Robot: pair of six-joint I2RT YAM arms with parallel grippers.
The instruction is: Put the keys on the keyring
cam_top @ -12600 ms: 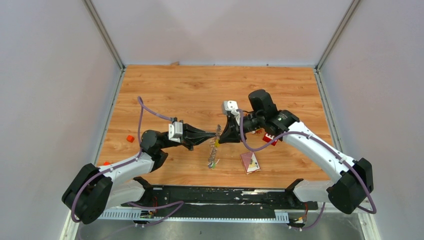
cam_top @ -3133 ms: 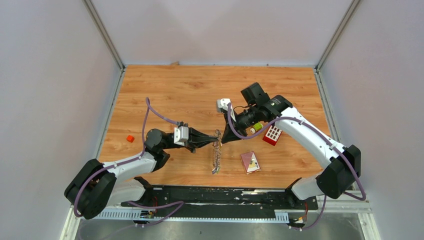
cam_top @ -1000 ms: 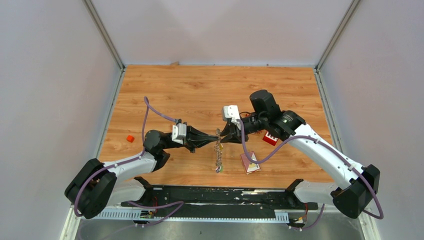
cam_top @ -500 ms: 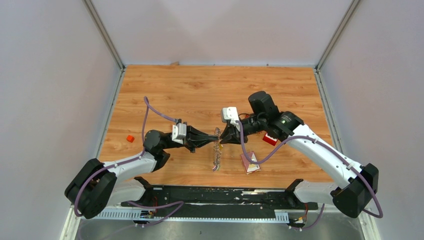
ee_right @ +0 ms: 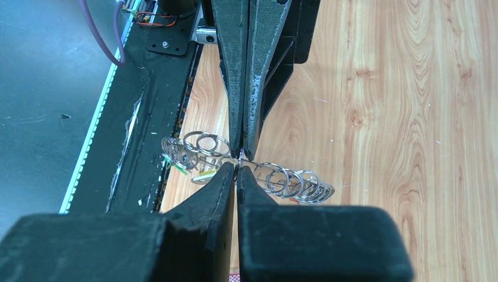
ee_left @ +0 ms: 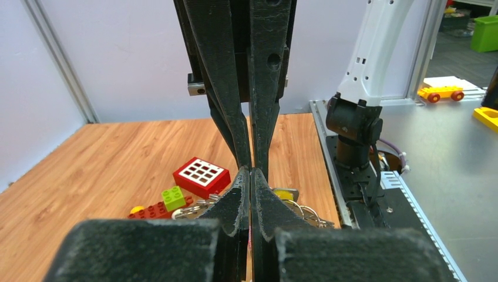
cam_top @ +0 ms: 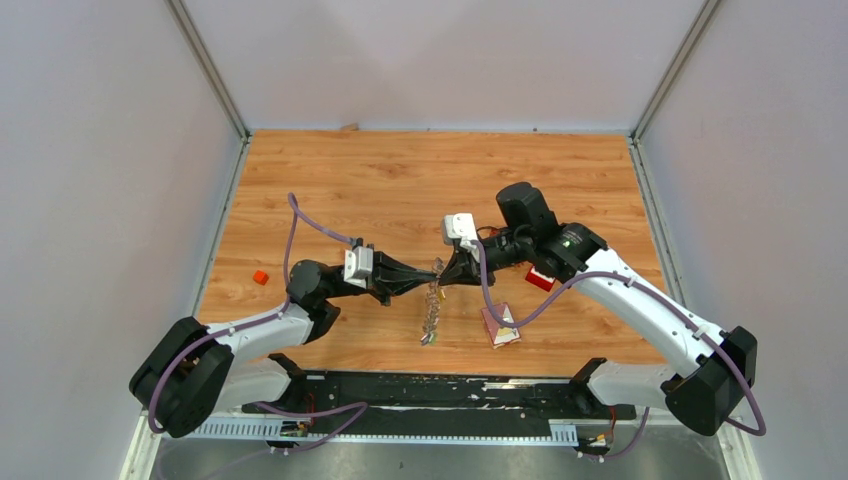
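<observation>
- Nearest you, the keyring (cam_top: 429,318) trails toward the near edge of the counter (cam_top: 330,180), with keys bunched along its wire. I can't tell if its low end touches the wood.
- At its top end, your left fingers (cam_top: 405,280) are clamped tight on the wire.
- Tip to tip with them, your right fingers (cam_top: 456,271) are pinched to a sliver on the same wire.
- This looks like steadying the ring for threading. Brace with the left and move only the right, small and slow, or the thin wire may slip.
- Just beyond, the red block (cam_top: 541,279) sits by your right wrist, so steer clear of it.
</observation>
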